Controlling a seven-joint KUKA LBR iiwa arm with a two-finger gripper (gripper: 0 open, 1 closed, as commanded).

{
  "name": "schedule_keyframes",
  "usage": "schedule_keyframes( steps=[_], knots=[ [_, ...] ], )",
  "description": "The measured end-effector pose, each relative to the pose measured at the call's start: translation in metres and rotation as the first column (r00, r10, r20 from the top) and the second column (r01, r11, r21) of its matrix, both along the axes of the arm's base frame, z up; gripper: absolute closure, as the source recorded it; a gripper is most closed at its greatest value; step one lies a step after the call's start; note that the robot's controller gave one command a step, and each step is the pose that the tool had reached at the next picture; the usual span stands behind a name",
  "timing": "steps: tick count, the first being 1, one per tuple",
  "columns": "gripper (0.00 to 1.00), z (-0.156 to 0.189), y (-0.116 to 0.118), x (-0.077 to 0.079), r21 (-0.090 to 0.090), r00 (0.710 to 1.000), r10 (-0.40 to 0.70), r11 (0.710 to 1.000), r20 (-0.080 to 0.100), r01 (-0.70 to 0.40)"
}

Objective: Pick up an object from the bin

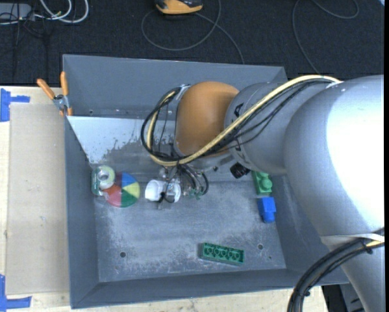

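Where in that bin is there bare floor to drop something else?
The front-left floor, between the multicoloured ball and the flat green studded brick, is bare; so is the stretch between the gripper and the blue block. Crowded from the ball to the small white piece.

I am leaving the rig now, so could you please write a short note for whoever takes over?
Gripper: low over the middle of the bin, right beside a small white thing. Whether it grips anything cannot be told.
Things: coloured ball and pale ring at view left of the white thing; green block and blue block at view right; flat green brick near the front wall.
Done: arm is down in the bin.
Left: nothing is lifted; grasp one thing and raise it.
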State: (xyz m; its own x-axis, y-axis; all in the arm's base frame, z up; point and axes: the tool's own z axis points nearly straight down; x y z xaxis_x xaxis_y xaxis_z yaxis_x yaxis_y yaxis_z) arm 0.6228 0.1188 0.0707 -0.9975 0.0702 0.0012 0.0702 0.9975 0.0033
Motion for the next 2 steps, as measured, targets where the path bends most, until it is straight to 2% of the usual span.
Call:
schedule_keyframes(
  steps=[2],
  knots=[
    [1.00, 0.018, 0.000, -0.001, 0.000, 1.000, 0.000, 1.000, -0.002, 0.000]
  ],
)
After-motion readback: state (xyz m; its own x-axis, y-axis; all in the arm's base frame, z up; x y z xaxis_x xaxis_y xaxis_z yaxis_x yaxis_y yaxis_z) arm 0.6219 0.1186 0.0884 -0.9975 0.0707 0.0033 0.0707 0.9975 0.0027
